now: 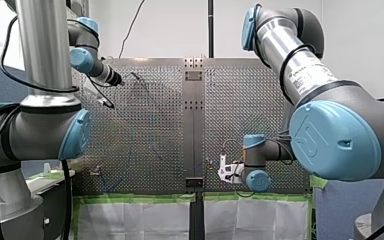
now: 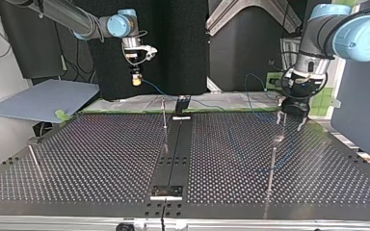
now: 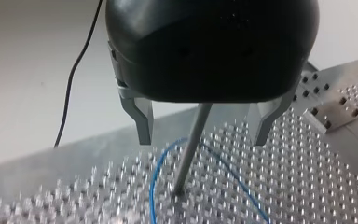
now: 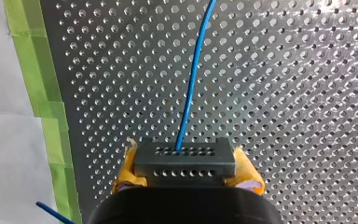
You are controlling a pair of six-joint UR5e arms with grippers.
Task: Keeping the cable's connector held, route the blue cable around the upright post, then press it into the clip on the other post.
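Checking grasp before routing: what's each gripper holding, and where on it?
My right gripper clamps the connector by its two short sides between yellow pads; blue cable exits its front. My left gripper holds nothing: open, over the post.

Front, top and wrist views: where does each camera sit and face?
Front view: behind, above the shoulders, facing over the perforated table; my left arm and my right arm frame it.
Top view: above and across the table, facing both arms; sides crossed.
Left wrist view: on that wrist, looking along the open left end effector at a post.
Right wrist view: likewise, behind the right end effector, shut on the connector.
Shared: both wrist views show the blue cable.
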